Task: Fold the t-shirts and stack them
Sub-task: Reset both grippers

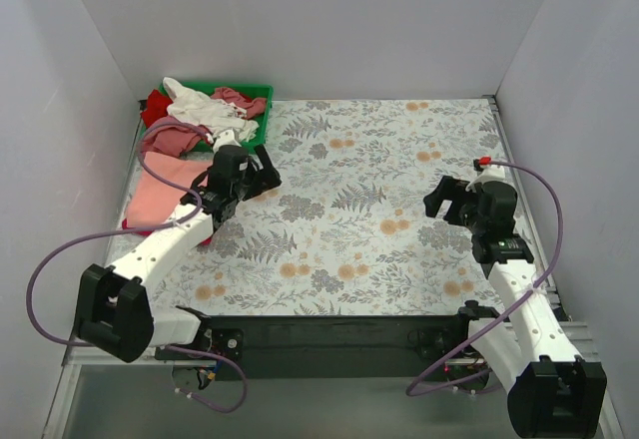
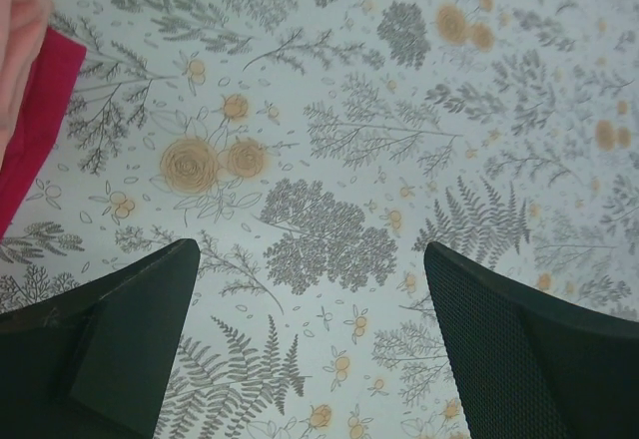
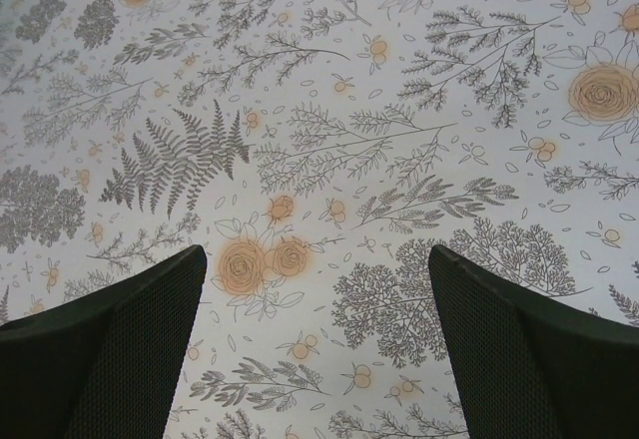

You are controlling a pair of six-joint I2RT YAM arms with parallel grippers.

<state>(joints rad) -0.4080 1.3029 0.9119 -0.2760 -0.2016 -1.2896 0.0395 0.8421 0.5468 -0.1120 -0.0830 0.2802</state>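
over the table (image 1: pixel 379 259), left hand (image 1: pixel 262 174) and right hand (image 1: pixel 440 202) hover agape.

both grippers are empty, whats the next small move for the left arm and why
Probably reach the left gripper toward the dusty-rose t-shirt spilling over the green tray rim. It and the right gripper are open and empty above the table, the salmon-pink t-shirt already lies folded, and unfolded shirts lie heaped in the tray.

Salmon-pink tee (image 1: pixel 160 194) flat atop magenta-red tee (image 2: pixel 38 115); other tees (image 1: pixel 203 111) heaped behind.
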